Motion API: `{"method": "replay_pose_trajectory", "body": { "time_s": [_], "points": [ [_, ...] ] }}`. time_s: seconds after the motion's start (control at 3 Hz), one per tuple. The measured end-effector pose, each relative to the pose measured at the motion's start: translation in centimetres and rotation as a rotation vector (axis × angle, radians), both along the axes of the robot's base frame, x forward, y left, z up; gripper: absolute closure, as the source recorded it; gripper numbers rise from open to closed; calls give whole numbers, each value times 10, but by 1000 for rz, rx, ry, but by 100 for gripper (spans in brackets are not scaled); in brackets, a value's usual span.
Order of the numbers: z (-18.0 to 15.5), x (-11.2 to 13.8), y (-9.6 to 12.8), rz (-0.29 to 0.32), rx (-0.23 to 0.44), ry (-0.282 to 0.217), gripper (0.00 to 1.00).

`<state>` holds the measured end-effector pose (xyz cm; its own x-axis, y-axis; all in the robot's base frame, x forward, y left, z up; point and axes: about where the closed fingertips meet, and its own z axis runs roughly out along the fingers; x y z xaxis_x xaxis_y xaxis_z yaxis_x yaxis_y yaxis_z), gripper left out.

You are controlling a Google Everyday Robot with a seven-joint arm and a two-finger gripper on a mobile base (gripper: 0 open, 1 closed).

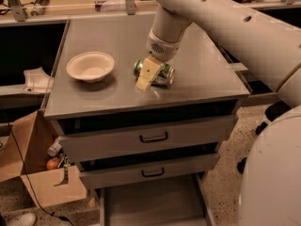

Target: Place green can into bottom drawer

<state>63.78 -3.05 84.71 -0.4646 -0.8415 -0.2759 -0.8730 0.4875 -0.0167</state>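
gripper [148, 78] at green can [163, 74] lying mid cabinet top [117, 36], back from near edge; grip: cannot tell | bowl [90, 66] left, apart | bottom drawer [150, 204] open, grey floor showing

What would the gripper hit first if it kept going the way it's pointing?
Probably the green can: the gripper points down over it on the cabinet top. Depth is unclear; they may already touch.

Green can [163, 73] on side atop cabinet, claw [147, 77] at it; bottom drawer [150, 202] open (grey floor).
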Motion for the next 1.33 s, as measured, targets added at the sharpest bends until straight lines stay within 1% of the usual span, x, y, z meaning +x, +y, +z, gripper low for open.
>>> {"method": "replay_pose_trajectory", "body": {
  "time_s": [0.33, 0.67, 1.33],
  "points": [
    [0, 0, 0, 0, 0, 0, 0],
    [0, 0, 0, 0, 0, 0, 27],
    [0, 0, 0, 0, 0, 0, 74]
  ]
}}
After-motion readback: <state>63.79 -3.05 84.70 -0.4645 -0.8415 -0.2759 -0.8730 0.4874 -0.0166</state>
